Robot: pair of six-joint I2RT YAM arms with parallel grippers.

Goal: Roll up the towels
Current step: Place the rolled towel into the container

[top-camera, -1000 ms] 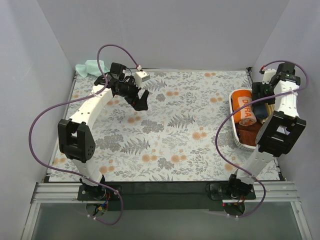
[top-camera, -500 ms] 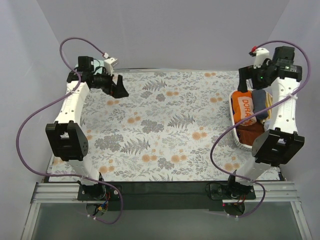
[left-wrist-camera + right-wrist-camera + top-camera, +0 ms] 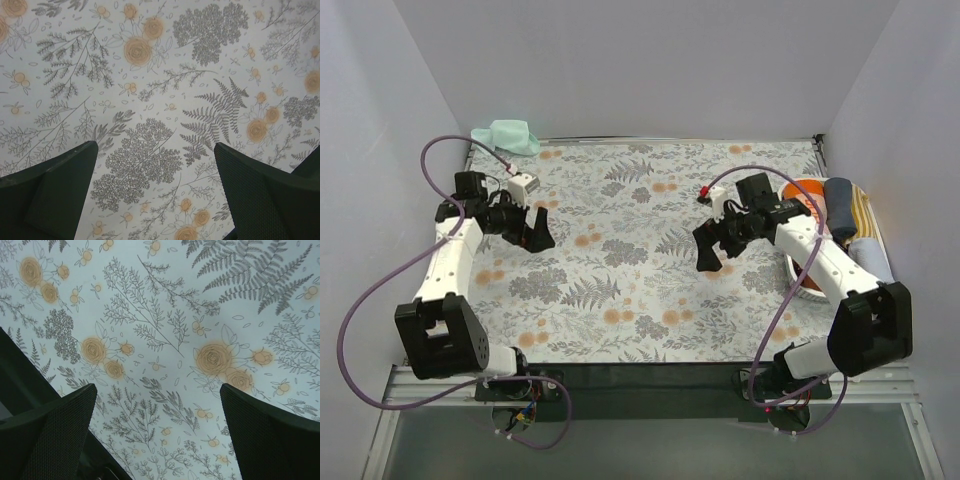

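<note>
- Fingers open on both arms: we see the left fingers standing wide apart with nothing between them, above the floral covering.
- The right fingers are likewise spread and hold nothing, over the same flowered print.
- From above, we find the left fingers over the left side of the table and the right fingers right of centre, near the white basket.
- In the basket we make out an orange towel, a dark navy towel and a yellow-striped towel, with a pale grey towel at their right.
- A mint green towel lies crumpled at the far left corner, just behind the left arm.
</note>
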